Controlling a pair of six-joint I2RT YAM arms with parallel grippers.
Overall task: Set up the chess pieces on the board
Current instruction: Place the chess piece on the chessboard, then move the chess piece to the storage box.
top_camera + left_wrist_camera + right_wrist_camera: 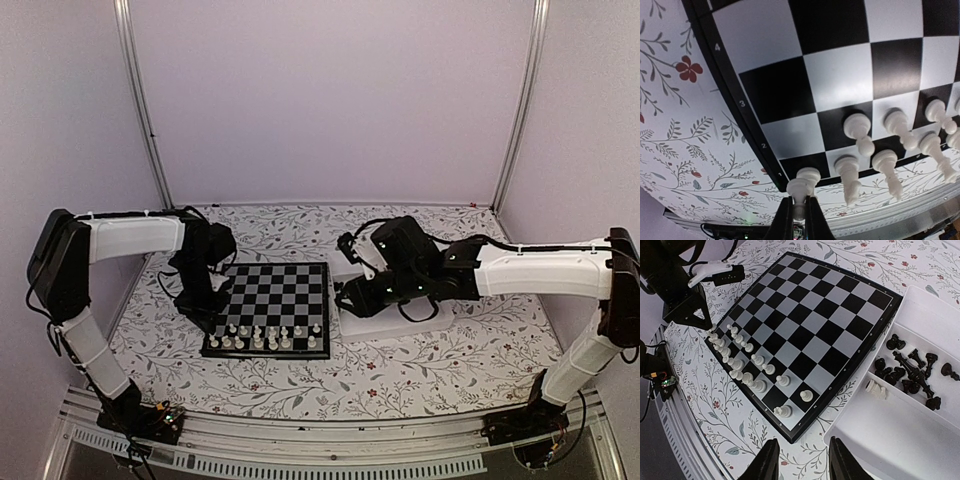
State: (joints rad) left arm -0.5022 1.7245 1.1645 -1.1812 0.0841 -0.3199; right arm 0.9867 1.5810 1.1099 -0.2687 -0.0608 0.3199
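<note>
The board (270, 300) lies between the arms, with white chess pieces (265, 338) in two rows along its near edge. My left gripper (799, 202) is shut on the top of a white piece (804, 184) over the board's (835, 75) near-left corner square. I cannot tell whether its base touches. Other white pieces (858, 126) stand beside it. My right gripper (801, 455) hangs open and empty above the table between the board's (810, 325) corner and the tray (920, 435). Black pieces (912, 371) and one white piece (876, 388) lie in the tray.
The white three-compartment tray (392, 325) sits right of the board, partly under the right arm. The left arm (682, 300) stands over the board's near-left corner in the right wrist view. A floral cloth (420, 365) covers the table; a metal rail (330, 445) runs along the near edge.
</note>
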